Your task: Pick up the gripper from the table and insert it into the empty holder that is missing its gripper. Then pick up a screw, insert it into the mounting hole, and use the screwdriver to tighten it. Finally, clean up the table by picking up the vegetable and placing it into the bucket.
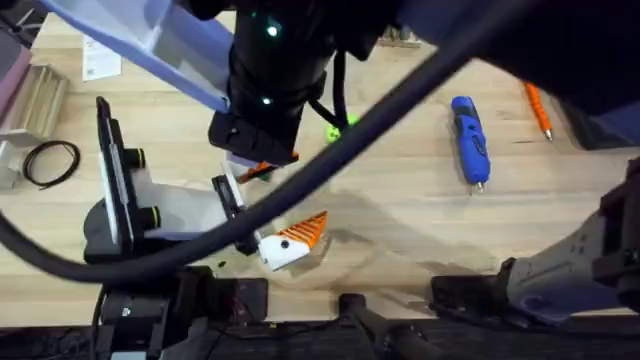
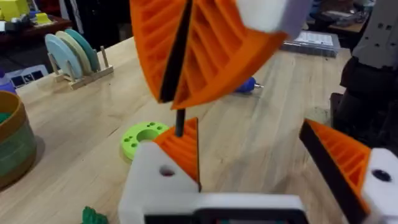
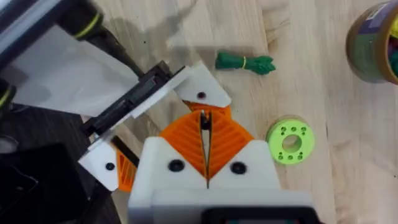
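— Nearest the right wrist camera?
— The right gripper (image 3: 205, 118), its 2 orange pads pressed together; whether anything sits between them, I cannot tell. Its tips meet a white finger of the left gripper.

— And the left gripper (image 2: 249, 134)?
— Spread wide, holding nothing, just beside the right one.

— Farther out?
— The green disc (image 3: 290, 140), then the vegetable (image 3: 244, 63) on the table, the bucket (image 3: 373, 43) beyond. The screwdriver (image 1: 470, 140) lies well apart.
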